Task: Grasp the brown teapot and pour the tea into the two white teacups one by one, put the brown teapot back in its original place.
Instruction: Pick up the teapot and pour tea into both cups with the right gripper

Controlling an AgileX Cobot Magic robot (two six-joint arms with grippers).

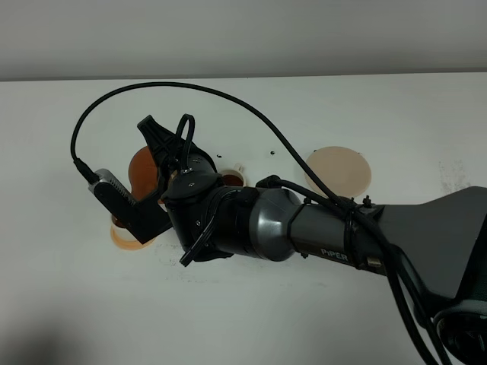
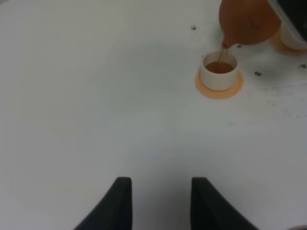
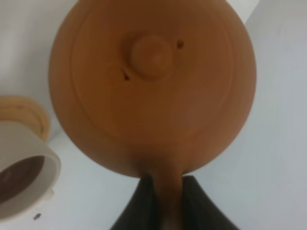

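Note:
My right gripper (image 1: pixel 157 150) reaches across to the left and is shut on the loop handle of the brown teapot (image 1: pixel 141 172); the right wrist view shows its fingers (image 3: pixel 144 206) clamped on the handle below the lidded teapot (image 3: pixel 153 86). In the left wrist view the tilted teapot (image 2: pixel 249 21) pours a thin stream of tea (image 2: pixel 222 53) into a white teacup (image 2: pixel 219 73) on an orange saucer (image 2: pixel 218 90). A second teacup (image 1: pixel 232 180) holds tea. The beige coaster (image 1: pixel 338 169) lies bare. My left gripper (image 2: pixel 160 201) hovers open over bare table.
The right arm (image 1: pixel 319 228) and its black cable (image 1: pixel 251 106) stretch over the middle of the white table (image 1: pixel 243 304). An orange saucer (image 1: pixel 122 237) peeks out under the wrist camera. Small dark specks (image 2: pixel 257 74) dot the table near the cups.

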